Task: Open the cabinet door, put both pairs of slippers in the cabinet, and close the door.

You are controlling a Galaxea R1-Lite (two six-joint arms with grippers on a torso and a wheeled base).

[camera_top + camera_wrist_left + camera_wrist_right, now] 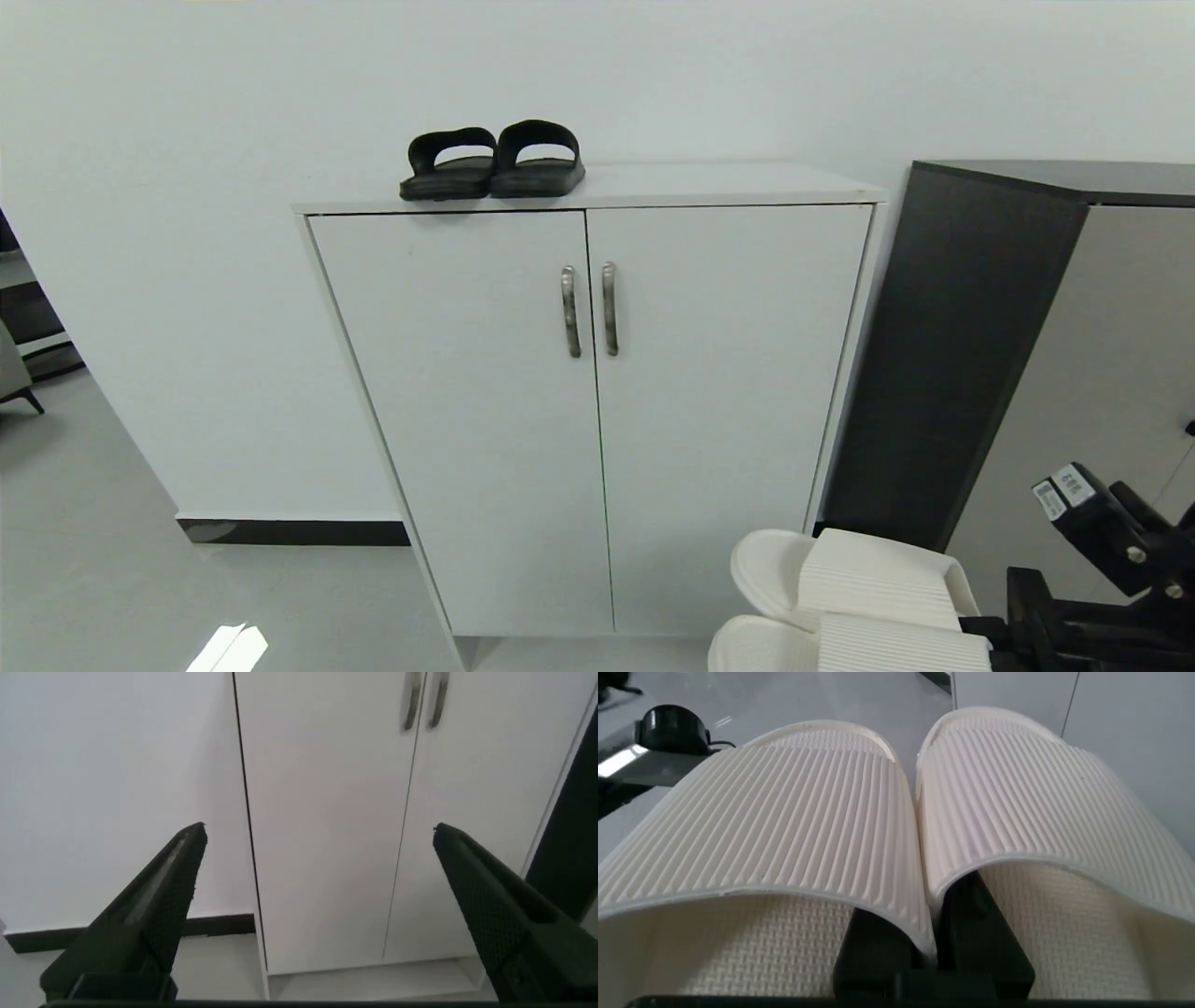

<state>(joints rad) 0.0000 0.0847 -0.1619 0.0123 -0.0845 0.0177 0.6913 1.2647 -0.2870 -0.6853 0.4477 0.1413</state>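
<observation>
The head view has the cabinet (485, 401) closed, black slippers (493, 166) side by side on top, white slippers (864, 597) low at right. In the right wrist view the right tool (932, 941) is clamped on the white pair's inner straps; the left wrist view has the left tool (318, 835) spread apart, facing the cabinet

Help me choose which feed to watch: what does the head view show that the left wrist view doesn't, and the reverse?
Only the head view: the black slippers on top of the white cabinet, and the white slippers low on the robot's right. Only the left wrist view: the left gripper, its fingers spread wide with nothing between them. Both: that cabinet's two shut doors and the paired metal handles at the middle seam.
</observation>
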